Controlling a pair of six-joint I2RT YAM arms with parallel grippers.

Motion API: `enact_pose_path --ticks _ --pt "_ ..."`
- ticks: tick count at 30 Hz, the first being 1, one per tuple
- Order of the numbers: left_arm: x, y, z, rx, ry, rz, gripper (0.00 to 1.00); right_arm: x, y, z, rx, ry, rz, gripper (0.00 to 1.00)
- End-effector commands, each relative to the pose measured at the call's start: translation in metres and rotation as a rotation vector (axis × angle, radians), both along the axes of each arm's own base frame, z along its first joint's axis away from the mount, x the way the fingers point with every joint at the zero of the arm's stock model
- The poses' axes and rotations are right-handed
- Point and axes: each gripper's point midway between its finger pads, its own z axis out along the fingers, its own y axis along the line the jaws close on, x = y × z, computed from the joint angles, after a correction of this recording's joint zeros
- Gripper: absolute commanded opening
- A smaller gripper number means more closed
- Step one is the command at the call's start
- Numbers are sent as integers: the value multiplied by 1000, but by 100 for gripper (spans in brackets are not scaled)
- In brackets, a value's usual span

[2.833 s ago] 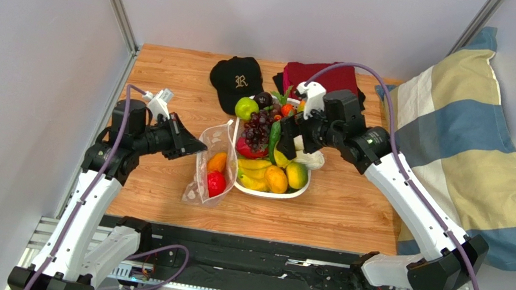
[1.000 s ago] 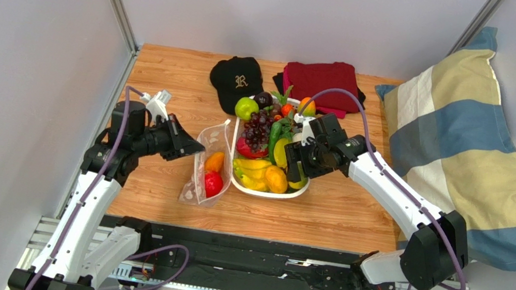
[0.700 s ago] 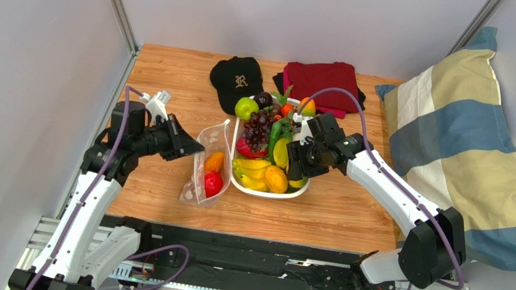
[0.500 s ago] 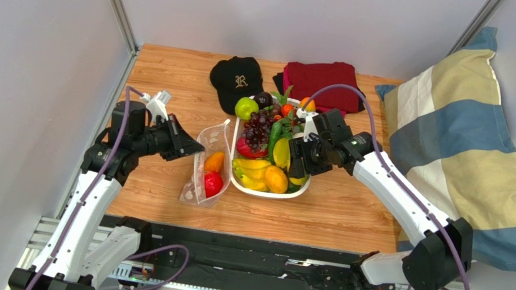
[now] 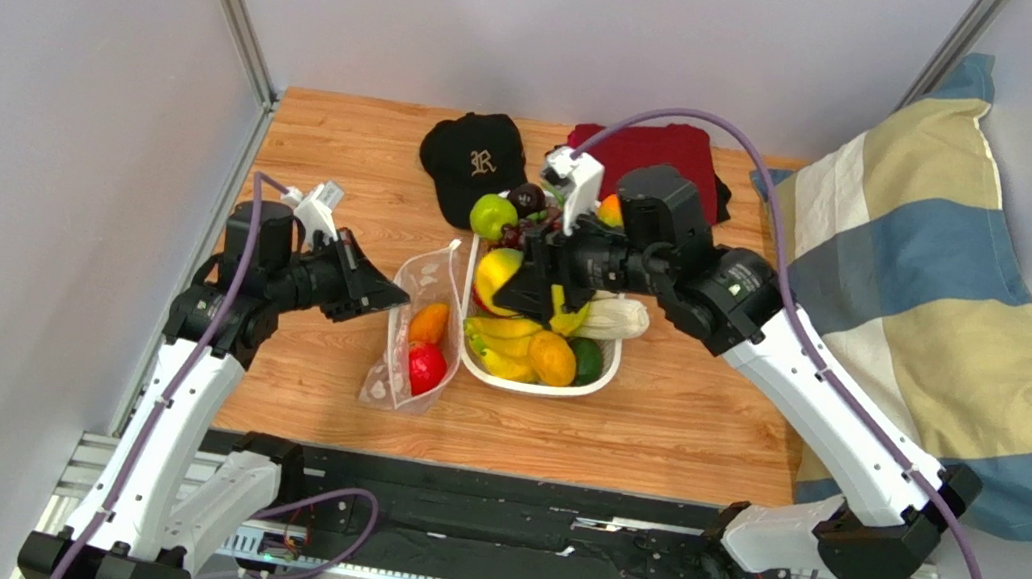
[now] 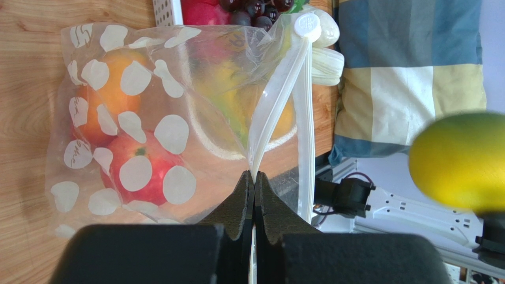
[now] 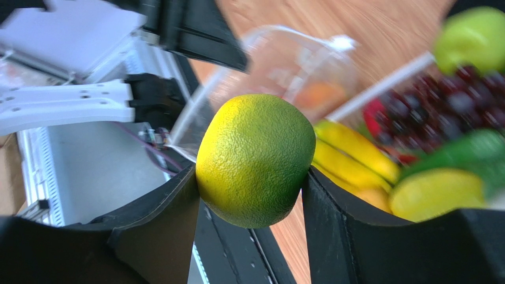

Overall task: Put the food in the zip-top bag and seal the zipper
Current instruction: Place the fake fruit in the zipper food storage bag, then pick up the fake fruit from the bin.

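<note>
The zip-top bag (image 5: 412, 343), clear with white dots, lies left of the white tray (image 5: 539, 388); an orange piece (image 5: 433, 324) and a red apple (image 5: 431, 369) are inside. My left gripper (image 5: 392, 300) is shut on the bag's mouth edge. In the left wrist view the jaws (image 6: 254, 177) pinch one zipper (image 6: 284, 89) strip, and the mouth gapes. My right gripper (image 5: 519, 290) hangs over the tray's left part, shut on a yellow-green fruit (image 5: 493, 271). The right wrist view shows this fruit (image 7: 255, 160) filling the gripper (image 7: 249, 173).
The tray holds grapes (image 5: 530, 204), a green apple (image 5: 492, 214), bananas (image 5: 508, 337) and several other food pieces. A black cap (image 5: 472, 162) and a folded red cloth (image 5: 670, 152) lie at the back. A striped pillow (image 5: 917, 286) rests on the right.
My right gripper closed on the yellow-green fruit in the tray, lifted it and swung left toward the bag. The left arm and the bag stayed put.
</note>
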Motion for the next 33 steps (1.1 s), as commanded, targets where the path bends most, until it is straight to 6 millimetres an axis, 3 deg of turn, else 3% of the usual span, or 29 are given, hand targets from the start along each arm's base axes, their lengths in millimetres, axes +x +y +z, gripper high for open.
enact_pose_path --ticks 1,7,10,11,14,17,23,28,31,33 --pt "2 1 11 -4 -34 -1 0 -20 57 24 105 -49 136 6" --pt "0 0 16 -19 -41 -1 0 -14 94 -23 27 -15 179 7" --pt "0 1 16 -20 -34 11 0 -5 103 -37 0 -4 165 35" --pt "1 3 16 -20 -33 20 0 -4 104 -38 -3 -8 164 58" --pt "2 9 13 -19 -15 49 0 4 101 -29 2 -57 140 77" --pt "5 15 13 -16 -15 75 0 24 86 -12 18 -100 73 89" --pt "9 16 11 -25 -5 77 0 85 47 0 5 -160 -89 94" --pt "11 18 10 -26 -7 87 0 136 15 -40 -189 -262 -233 93" --pt "11 18 12 -28 -13 87 0 160 1 -70 -277 -240 -306 90" --pt "11 19 13 -25 -18 88 0 166 -3 -80 -298 -227 -327 89"
